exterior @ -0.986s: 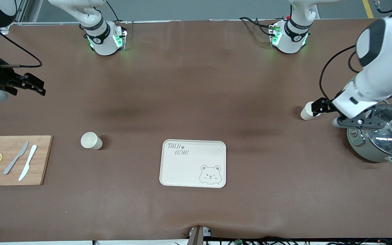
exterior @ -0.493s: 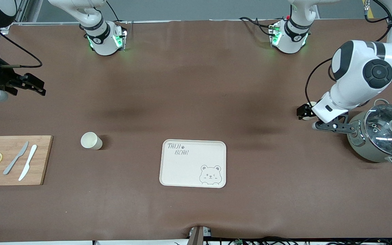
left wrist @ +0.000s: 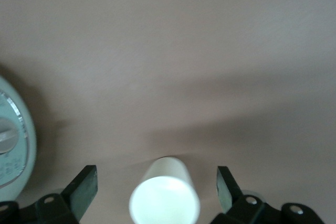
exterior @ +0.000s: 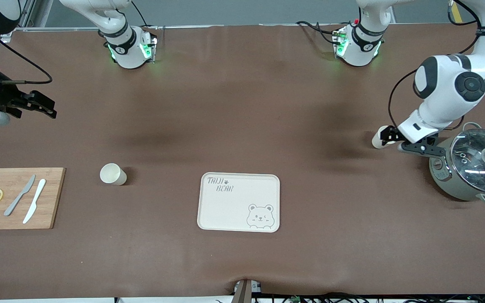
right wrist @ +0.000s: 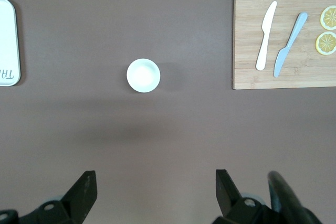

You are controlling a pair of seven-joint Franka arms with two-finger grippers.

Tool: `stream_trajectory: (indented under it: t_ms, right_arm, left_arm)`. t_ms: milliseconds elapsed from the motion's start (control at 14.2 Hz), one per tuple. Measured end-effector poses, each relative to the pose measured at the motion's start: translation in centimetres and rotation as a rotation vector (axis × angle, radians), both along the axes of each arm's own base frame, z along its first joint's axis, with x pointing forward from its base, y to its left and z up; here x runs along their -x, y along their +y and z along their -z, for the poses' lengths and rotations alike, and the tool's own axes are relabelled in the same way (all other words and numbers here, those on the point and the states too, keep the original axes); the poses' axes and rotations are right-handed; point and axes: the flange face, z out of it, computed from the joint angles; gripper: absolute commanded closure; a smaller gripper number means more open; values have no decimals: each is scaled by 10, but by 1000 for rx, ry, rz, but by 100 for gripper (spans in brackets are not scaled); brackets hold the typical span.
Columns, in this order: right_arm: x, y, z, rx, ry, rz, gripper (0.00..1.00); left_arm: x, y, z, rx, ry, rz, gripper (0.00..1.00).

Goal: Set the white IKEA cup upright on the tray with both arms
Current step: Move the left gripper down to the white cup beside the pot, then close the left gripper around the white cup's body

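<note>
Beside pot (exterior: 472,170), open left gripper (left wrist: 157,192) is above cup (left wrist: 165,192), untouched.

A white cup (left wrist: 164,191) stands upright below the left gripper's (left wrist: 157,188) spread fingers, untouched. The cream bear-print tray (exterior: 239,202) lies flat, well apart from that gripper.
</note>
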Motion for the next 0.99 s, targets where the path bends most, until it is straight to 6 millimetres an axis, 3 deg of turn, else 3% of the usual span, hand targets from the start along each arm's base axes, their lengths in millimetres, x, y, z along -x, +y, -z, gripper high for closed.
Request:
stream_trajectory:
  t_ms: [141,352,986]
  right_arm:
    - [0,0,0,0,0,0,0]
    - [0,0,1,0,1,0,0]
    - [-1,0,1,0,2,0,0]
  left_arm:
    - [14,18,15,-3,-12,9,0]
    - [30,26,32,-4,-20,17,0]
    - [54,43,39,-15,-34,14,0]
